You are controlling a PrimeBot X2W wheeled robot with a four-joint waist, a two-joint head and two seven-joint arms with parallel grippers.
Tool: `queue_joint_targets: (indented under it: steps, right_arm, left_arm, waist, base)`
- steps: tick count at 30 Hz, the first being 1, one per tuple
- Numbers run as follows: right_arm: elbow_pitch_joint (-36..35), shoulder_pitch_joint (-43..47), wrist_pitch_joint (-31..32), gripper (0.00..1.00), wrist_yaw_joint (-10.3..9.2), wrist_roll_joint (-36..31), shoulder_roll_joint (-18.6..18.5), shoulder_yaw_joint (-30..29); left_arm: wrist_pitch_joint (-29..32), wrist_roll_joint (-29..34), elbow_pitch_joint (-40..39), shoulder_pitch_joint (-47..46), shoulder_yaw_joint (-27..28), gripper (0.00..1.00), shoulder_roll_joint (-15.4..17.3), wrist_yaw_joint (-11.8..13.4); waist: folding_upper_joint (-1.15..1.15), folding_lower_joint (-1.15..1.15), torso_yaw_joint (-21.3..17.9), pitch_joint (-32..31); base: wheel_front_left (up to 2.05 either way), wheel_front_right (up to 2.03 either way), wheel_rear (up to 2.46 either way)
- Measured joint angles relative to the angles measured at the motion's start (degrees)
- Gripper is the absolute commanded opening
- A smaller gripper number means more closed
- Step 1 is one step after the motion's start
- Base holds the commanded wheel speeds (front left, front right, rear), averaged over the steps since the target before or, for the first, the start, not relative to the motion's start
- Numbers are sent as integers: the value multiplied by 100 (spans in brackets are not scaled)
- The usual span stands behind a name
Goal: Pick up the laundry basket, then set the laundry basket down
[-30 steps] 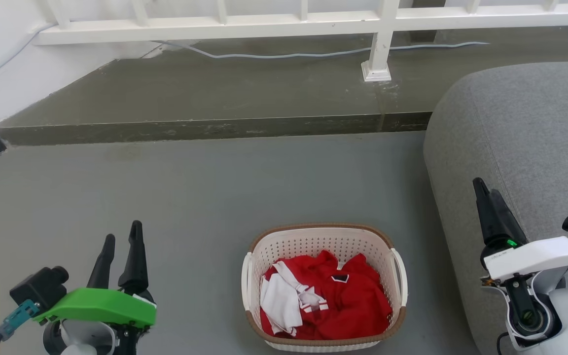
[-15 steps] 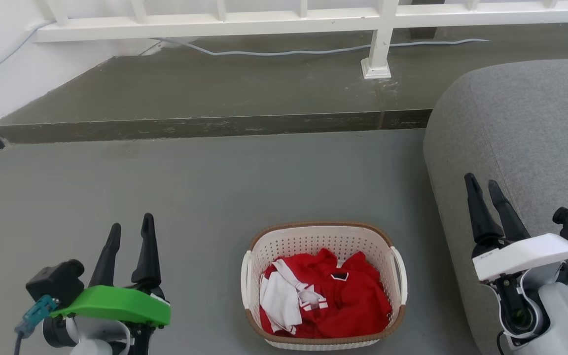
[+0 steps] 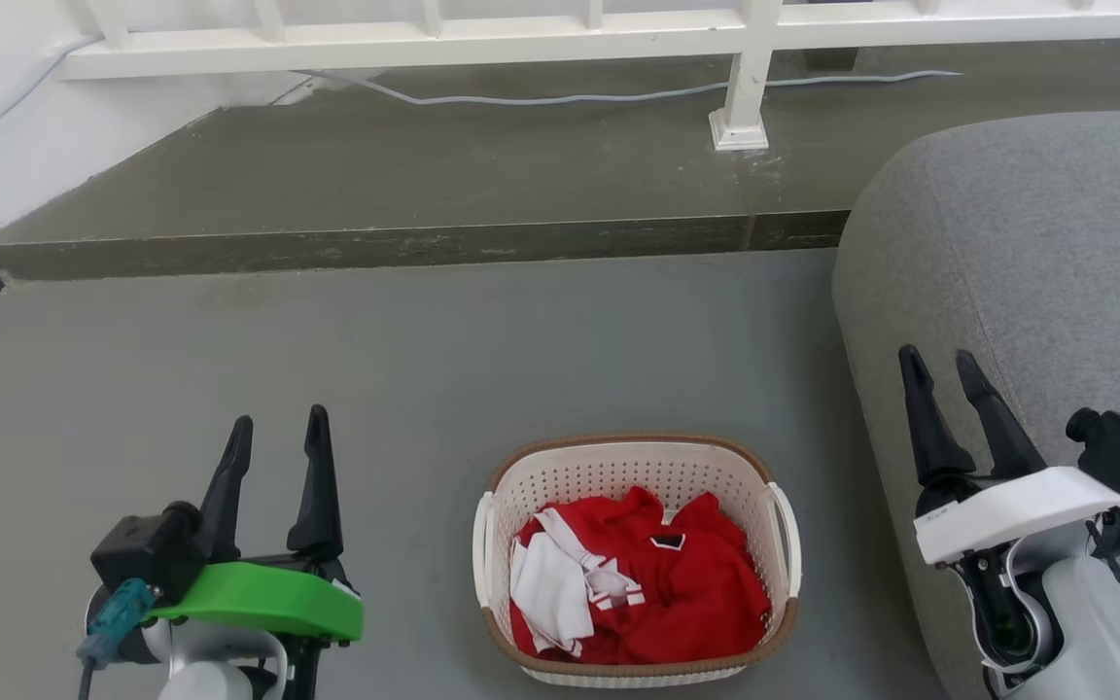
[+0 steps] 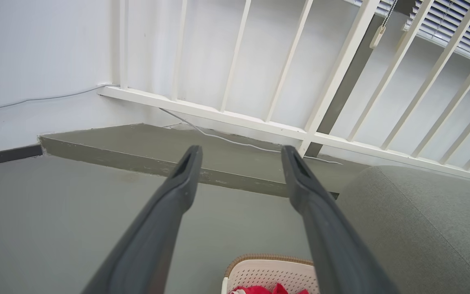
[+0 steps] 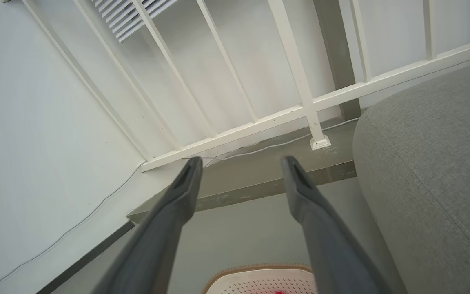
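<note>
1. The laundry basket (image 3: pixel 618 474) stood on the grey floor (image 3: pixel 521 350), low in the middle of the head view, near the grey sofa (image 3: pixel 1036 253) on its right.
2. A red garment (image 3: pixel 696 593) and a white cloth (image 3: pixel 545 593) lay inside it.
3. The left gripper (image 3: pixel 279 420) hovered apart from the basket on its left, its 2 fingers spread and holding nothing.
4. The right gripper (image 3: pixel 936 356) hung before the sofa's edge on the basket's right, its fingers also parted and empty.
</note>
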Motion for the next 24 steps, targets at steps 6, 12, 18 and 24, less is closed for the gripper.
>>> queue_joint_targets:
  steps: [6,12,18,24]
  right_arm:
    - [27,-52,-76,100,0,-356,0,36]
    - [85,-113,-186,100,0,-703,14,64]
    - [122,-114,-187,100,1,-775,60,60]
    - [164,-114,-191,100,1,-834,93,47]
  left_arm:
    - [-68,348,-63,-19,-89,100,5,96]
    - [-172,649,-126,-50,-164,100,15,141]
    - [-172,648,-134,-50,-189,100,16,142]
    - [-172,646,-136,-50,-203,100,16,171]
  waist:
    - [0,0,-7,5]
    - [0,0,-17,-9]
    - [0,0,-23,-33]
    - [0,0,-35,-47]
  base:
    - [0,0,0]
    - [0,0,0]
    - [0,0,0]
    - [0,0,0]
